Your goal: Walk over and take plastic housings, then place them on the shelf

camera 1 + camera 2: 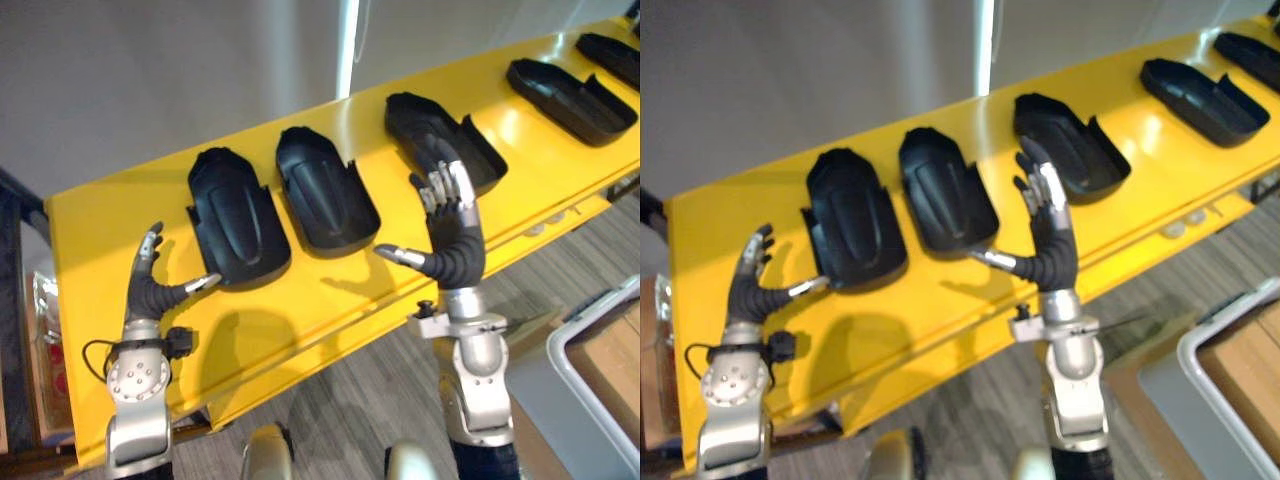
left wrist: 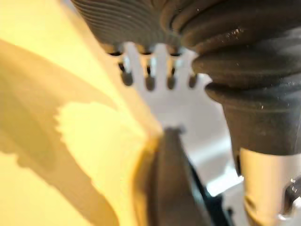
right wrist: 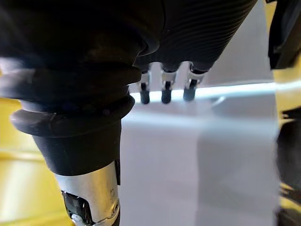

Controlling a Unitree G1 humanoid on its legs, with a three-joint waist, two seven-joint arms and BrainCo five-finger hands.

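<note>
Pick-up stage, judged from two empty hands held over a row of parts. Five black plastic housings lie on the yellow worktop (image 1: 300, 300), spaced along its length: the first housing (image 1: 235, 220) nearest the left end, then the second housing (image 1: 325, 195), the third housing (image 1: 420, 120), the fourth housing (image 1: 565, 95) and the fifth housing (image 1: 610, 55) towards the right end. Each has its long axis across the worktop, from near edge to far edge, with the narrower rounded end pointing at the far edge and the wider, notched end towards the robot. The left hand (image 1: 150, 285) is released, its fingers straight and its thumb reaching towards the near edge of the first housing; contact cannot be told. The right hand (image 1: 455, 235) is likewise released and grasps nothing, raised in front of the third housing. The next move probably calls for lowering a hand and closing fingers and thumb across a housing's short width.
</note>
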